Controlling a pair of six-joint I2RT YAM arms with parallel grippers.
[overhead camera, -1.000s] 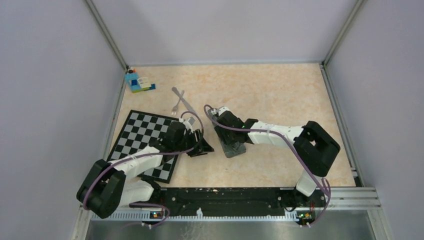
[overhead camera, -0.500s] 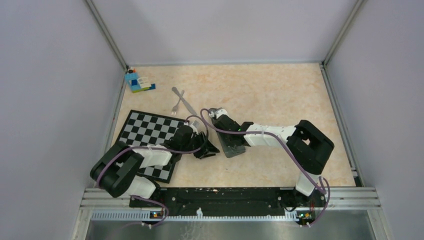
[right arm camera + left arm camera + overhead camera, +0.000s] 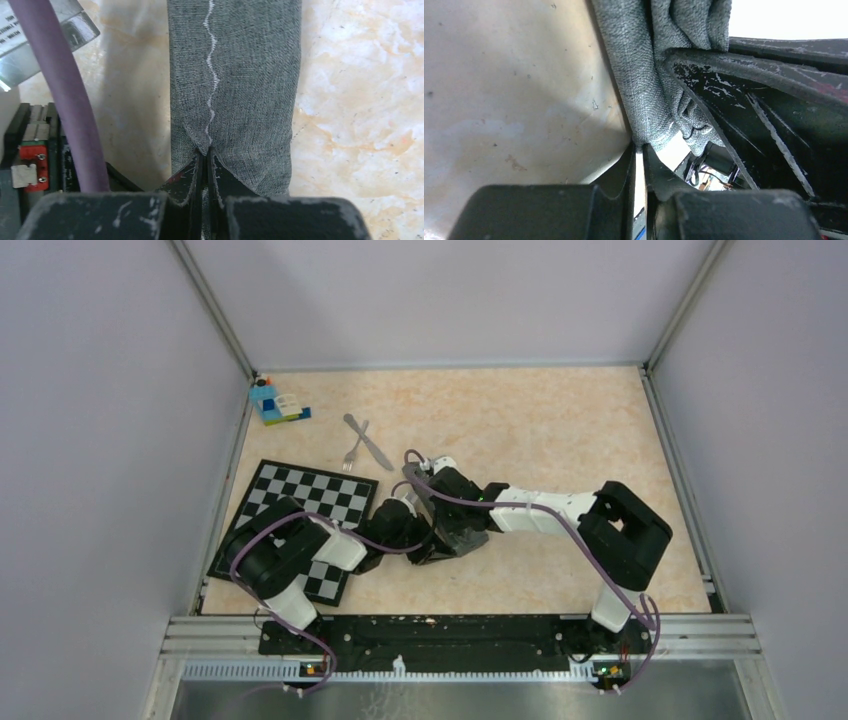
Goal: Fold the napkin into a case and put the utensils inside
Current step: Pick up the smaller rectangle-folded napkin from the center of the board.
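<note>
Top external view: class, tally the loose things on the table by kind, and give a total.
fork: 1
knife: 1
napkin: 1
checkered mat: 1
toy-brick block: 1
Total: 5

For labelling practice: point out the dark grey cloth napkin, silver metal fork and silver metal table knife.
dark grey cloth napkin [image 3: 250,75]: right wrist view, folded face.
silver metal fork [image 3: 352,454]: top view, lower half.
silver metal table knife [image 3: 379,453]: top view, blade.

You have a checkered mat [image 3: 290,495] lying left on the tan table [image 3: 560,430]; a toy-brick block [image 3: 274,403] (mostly blue) sits far-left.
</note>
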